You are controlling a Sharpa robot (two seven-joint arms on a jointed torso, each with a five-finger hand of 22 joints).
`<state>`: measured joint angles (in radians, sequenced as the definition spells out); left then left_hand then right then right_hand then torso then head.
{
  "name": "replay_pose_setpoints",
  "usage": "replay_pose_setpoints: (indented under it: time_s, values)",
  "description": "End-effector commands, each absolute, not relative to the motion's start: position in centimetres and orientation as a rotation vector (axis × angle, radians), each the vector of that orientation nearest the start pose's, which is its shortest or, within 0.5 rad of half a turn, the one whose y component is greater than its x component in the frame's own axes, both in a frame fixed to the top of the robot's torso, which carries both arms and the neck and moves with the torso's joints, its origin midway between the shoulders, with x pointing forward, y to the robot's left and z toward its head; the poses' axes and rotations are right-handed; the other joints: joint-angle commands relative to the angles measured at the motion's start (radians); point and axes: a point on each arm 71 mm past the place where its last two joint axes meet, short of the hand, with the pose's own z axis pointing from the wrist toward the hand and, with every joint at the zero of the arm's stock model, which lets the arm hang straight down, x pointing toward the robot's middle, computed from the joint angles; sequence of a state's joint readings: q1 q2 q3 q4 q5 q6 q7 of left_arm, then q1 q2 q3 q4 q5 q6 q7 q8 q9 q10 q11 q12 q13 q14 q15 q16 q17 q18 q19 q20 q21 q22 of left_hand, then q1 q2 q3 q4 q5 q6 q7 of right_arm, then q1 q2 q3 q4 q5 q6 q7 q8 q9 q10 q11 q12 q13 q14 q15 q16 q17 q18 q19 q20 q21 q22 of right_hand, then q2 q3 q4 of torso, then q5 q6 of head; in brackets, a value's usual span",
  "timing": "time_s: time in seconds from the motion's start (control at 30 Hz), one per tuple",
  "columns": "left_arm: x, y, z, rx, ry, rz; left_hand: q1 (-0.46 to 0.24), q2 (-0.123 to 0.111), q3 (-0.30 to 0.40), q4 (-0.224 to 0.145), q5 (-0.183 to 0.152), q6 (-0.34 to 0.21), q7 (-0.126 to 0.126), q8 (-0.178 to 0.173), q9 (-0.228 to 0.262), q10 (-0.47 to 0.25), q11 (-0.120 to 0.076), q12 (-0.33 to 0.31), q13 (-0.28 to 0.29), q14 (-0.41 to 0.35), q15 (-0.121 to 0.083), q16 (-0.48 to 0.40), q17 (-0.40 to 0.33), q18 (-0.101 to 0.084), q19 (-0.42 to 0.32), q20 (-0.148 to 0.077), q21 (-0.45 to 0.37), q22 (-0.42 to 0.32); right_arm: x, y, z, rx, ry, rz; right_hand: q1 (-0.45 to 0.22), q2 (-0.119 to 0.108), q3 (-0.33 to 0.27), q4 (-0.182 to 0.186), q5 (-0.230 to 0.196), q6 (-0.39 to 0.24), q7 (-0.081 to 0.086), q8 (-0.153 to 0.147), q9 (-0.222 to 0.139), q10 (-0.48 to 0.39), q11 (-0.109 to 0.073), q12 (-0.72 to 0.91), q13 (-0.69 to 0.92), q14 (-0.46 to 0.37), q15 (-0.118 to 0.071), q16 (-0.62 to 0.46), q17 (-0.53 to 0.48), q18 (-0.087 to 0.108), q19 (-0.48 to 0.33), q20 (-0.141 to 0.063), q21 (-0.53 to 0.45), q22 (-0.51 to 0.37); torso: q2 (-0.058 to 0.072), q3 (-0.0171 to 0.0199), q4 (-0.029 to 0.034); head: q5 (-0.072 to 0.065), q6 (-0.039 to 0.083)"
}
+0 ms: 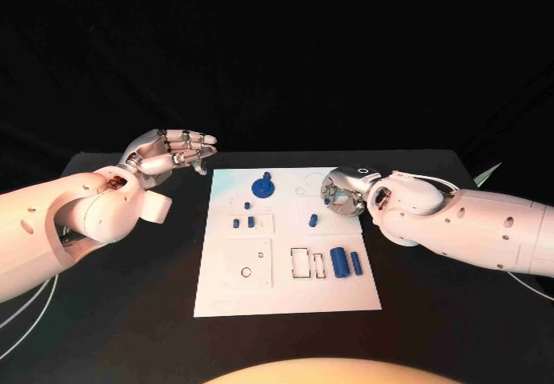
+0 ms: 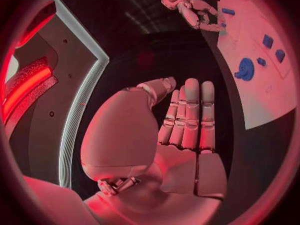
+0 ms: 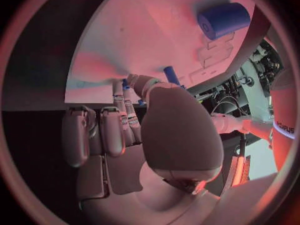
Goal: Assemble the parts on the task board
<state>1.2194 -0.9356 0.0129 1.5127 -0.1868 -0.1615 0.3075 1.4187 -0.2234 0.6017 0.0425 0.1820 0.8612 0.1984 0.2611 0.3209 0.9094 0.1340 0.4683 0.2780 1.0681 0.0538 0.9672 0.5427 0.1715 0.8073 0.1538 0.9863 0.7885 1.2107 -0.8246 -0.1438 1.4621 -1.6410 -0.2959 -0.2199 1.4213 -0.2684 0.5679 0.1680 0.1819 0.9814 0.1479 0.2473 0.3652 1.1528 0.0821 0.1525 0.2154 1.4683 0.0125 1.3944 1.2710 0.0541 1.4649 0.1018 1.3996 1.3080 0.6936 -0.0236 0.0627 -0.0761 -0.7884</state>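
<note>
On the near half of the task board [image 1: 289, 300] most of the work looks undone — a large blue cylinder [image 1: 339, 262] and a slimmer blue peg [image 1: 357, 264] lie loose just beside empty rectangular outlines [image 1: 307, 262], and a square recess [image 1: 250, 262] sits unfilled. Mid-board, small blue pieces [image 1: 242, 222] and a short blue pin [image 1: 313, 219] lie scattered. Toward the far edge a blue gear [image 1: 264, 188] rests on the board. The right hand [image 1: 343, 192] hovers over the board's far right part; whether its curled fingers hold anything I cannot tell. The left hand [image 1: 173, 150] is off the board's far left corner — fingers straight, holding nothing. Nothing blocks either hand.
</note>
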Motion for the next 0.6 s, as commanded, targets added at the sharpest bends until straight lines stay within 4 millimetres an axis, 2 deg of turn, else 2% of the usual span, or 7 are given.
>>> replay_pose_setpoints:
  time_s: [0.03,0.3,0.6]
  values:
    - [49.48,24.65,-14.99,-0.916,1.503,-1.553,-0.004,0.008,-0.004,-0.004,0.0,-0.007,0.003,-0.005,0.0,-0.005,-0.001,0.006,-0.001,-0.005,0.002,-0.005,-0.001,0.012,-0.008,0.001,-0.004,-0.001,48.51,-21.17,-22.26,-0.314,1.728,0.39,-0.009,0.007,0.012,-0.005,-0.001,0.011,-0.002,0.006,0.003,0.014,-0.001,-0.006,-0.003,0.042,-0.008,0.007,0.003,-0.018,0.045,-0.009,0.009,0.174,0.0,-0.0003,0.0002,-0.001,-0.001]
    - [49.48,24.61,-14.99,-0.917,1.504,-1.552,-0.004,0.007,-0.005,-0.005,0.0,-0.011,0.005,-0.008,-0.001,-0.009,0.001,0.006,-0.002,-0.004,0.003,-0.007,-0.003,0.012,-0.008,0.002,-0.006,-0.002,48.64,-20.58,-22.7,-0.316,1.735,0.392,-0.01,0.011,0.02,-0.012,-0.001,0.017,-0.003,0.008,0.005,0.022,-0.003,-0.01,-0.007,0.042,-0.01,0.007,0.003,-0.019,0.046,-0.01,0.012,0.177,0.0,-0.0006,0.0001,0.0,-0.003]
    - [49.43,24.63,-15.0,-0.919,1.507,-1.549,-0.004,0.007,-0.006,-0.006,0.0,-0.015,0.006,-0.01,-0.002,-0.014,0.002,0.006,-0.003,-0.003,0.004,-0.008,-0.004,0.012,-0.007,0.003,-0.007,-0.003,48.85,-20.3,-23.25,-0.329,1.759,0.33,-0.013,0.029,0.04,-0.035,-0.002,0.03,-0.005,0.013,0.011,0.041,-0.007,-0.019,-0.013,0.042,-0.014,0.006,0.001,-0.025,0.056,-0.013,0.039,0.192,-0.001,-0.0012,0.0015,-0.002,-0.007]
